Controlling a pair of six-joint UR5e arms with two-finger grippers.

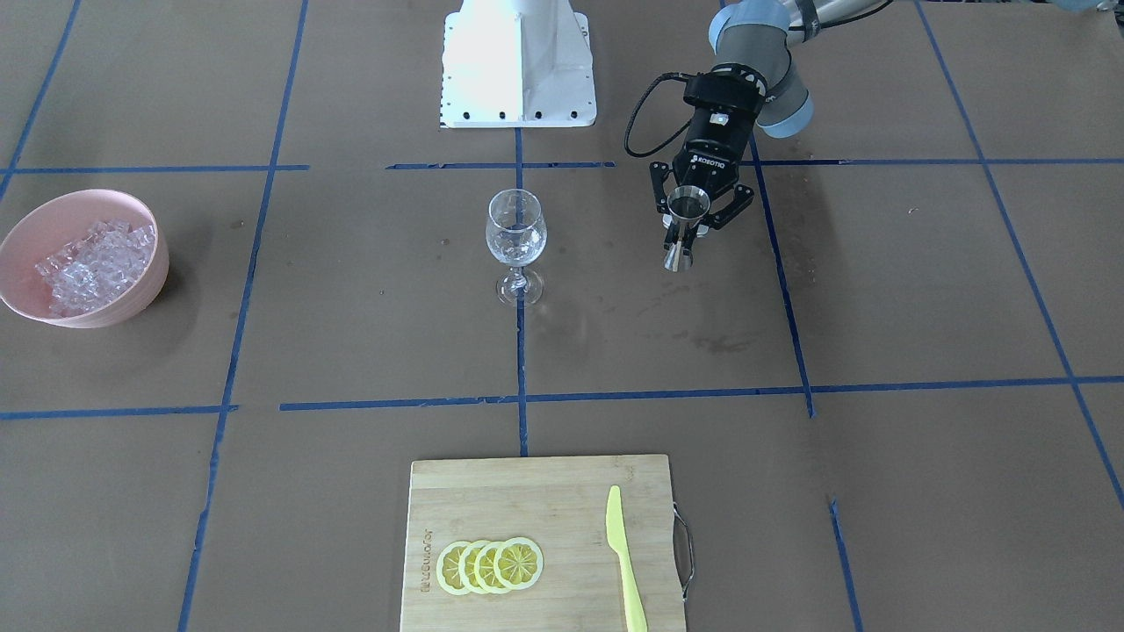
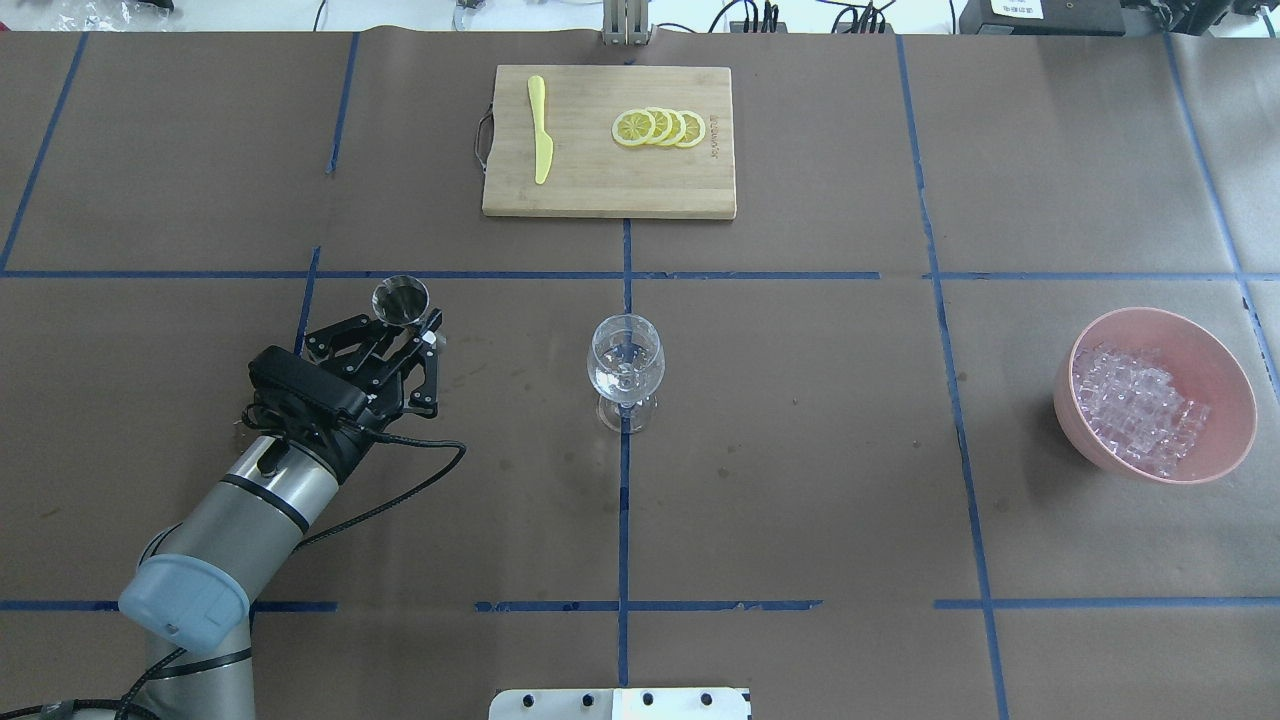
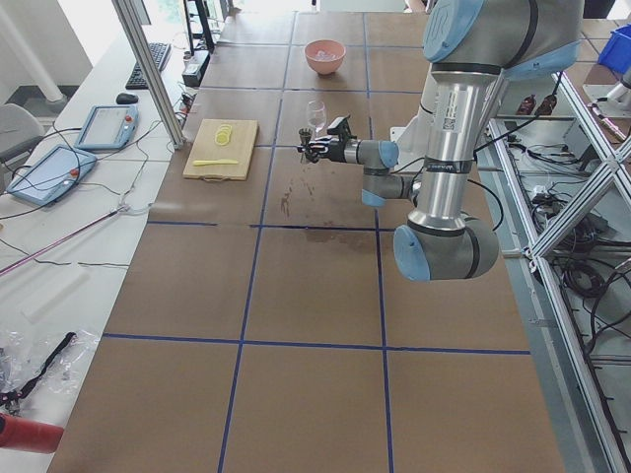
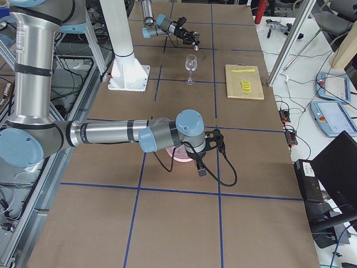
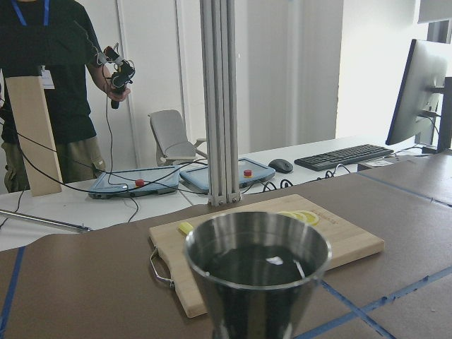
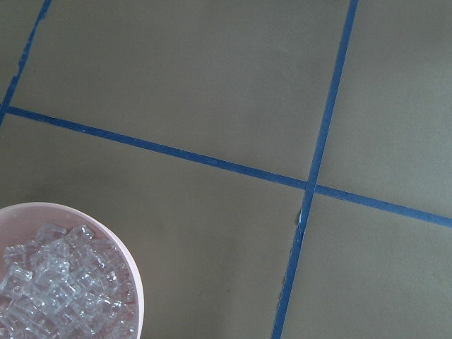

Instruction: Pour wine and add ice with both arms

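My left gripper (image 1: 684,226) is shut on a steel jigger (image 1: 687,207) and holds it upright, off to one side of the wine glass (image 1: 516,235). In the left wrist view the jigger (image 5: 258,282) fills the foreground with clear wine (image 5: 256,264) inside. The clear stemmed glass (image 2: 626,362) stands at the table's centre. The ice (image 2: 1138,405) is heaped in a pink bowl (image 2: 1232,400) far to the right. My right gripper (image 4: 199,163) hangs over that bowl; it is open. The right wrist view shows the ice (image 6: 56,286) at its lower left and no fingers.
A wooden cutting board (image 2: 600,190) at the far side carries several lemon slices (image 2: 660,127) and a yellow knife (image 2: 540,142). The white robot base (image 1: 518,61) stands behind the glass. Blue tape lines cross the brown table.
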